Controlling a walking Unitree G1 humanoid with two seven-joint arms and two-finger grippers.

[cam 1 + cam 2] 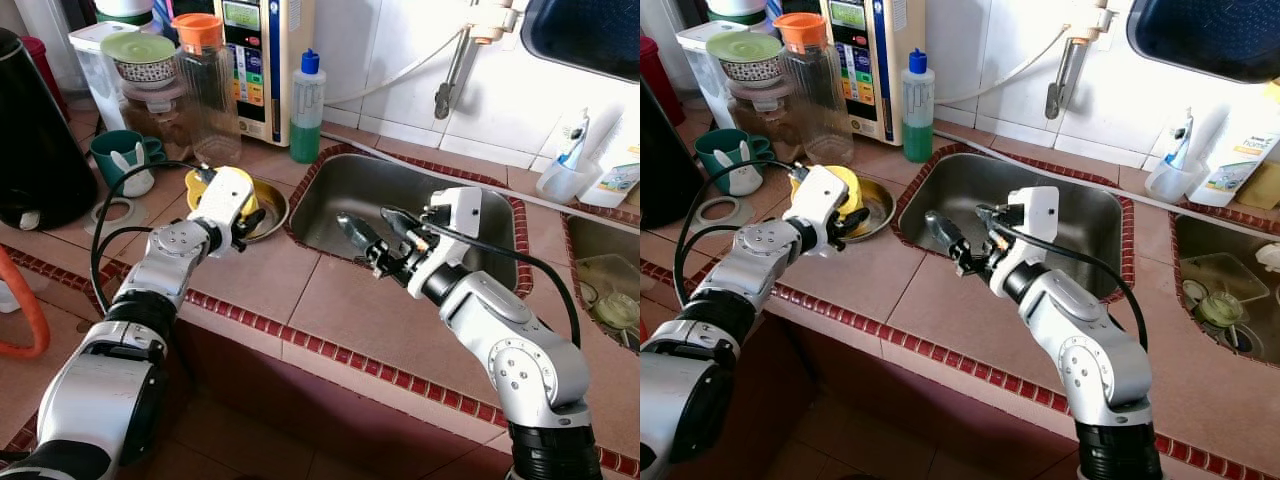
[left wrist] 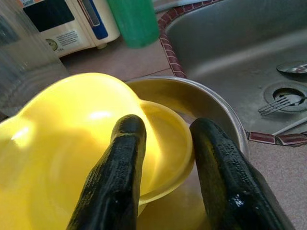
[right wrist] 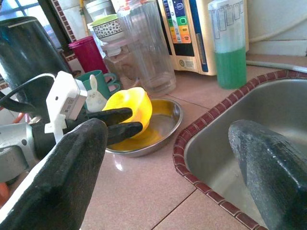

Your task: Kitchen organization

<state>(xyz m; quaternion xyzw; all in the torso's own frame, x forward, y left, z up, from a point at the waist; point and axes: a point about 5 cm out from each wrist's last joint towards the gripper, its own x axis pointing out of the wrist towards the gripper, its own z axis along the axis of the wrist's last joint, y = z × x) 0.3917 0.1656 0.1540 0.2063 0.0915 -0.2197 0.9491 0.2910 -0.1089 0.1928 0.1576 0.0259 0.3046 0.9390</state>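
Note:
A yellow bowl (image 3: 129, 103) stands tilted on its side in a shallow steel dish (image 1: 272, 205) on the tiled counter, left of the sink (image 1: 400, 190). My left gripper (image 1: 255, 218) is shut on the yellow bowl's rim, one finger (image 2: 115, 177) inside and one outside. In the left wrist view only the one yellow bowl is in the steel dish (image 2: 211, 103). My right gripper (image 1: 378, 235) hovers open over the sink's near-left corner with nothing between its fingers. A fork (image 2: 280, 101) lies by the drain.
Behind the dish stand a clear pitcher with an orange lid (image 1: 205, 90), a green soap bottle (image 1: 306, 110), a water purifier (image 1: 255, 60) and a teal mug (image 1: 120, 155). A black kettle (image 1: 35, 130) is at far left. A second basin (image 1: 605, 270) lies right.

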